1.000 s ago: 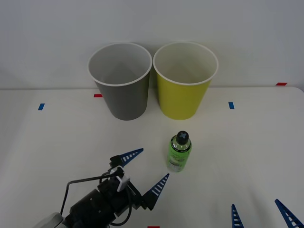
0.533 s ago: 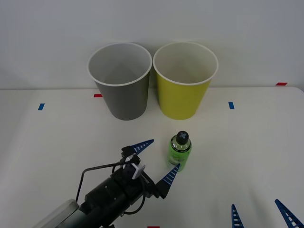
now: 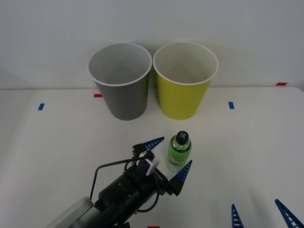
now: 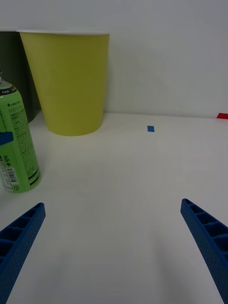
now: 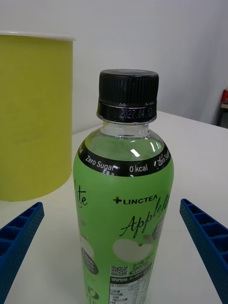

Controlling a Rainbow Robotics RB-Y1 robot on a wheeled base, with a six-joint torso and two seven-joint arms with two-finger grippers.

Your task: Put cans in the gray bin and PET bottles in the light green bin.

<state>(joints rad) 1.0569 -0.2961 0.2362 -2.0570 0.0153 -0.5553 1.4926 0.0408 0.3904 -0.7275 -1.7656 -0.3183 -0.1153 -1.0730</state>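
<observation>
Green-labelled PET bottle (image 3: 179, 152) stands upright on the tabletop (image 3: 247, 152), at six o'clock from the light green bin (image 3: 184, 88). Left gripper (image 3: 168, 156) straddles it, fingers released; right gripper (image 3: 261, 211) idles, spread, at five o'clock.

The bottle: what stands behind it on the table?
Behind the bottle stand the green bin, almost directly, and the gray bin beside it. Both look empty inside, though their bottoms are hidden. The open left hand straddles the bottle.
</observation>
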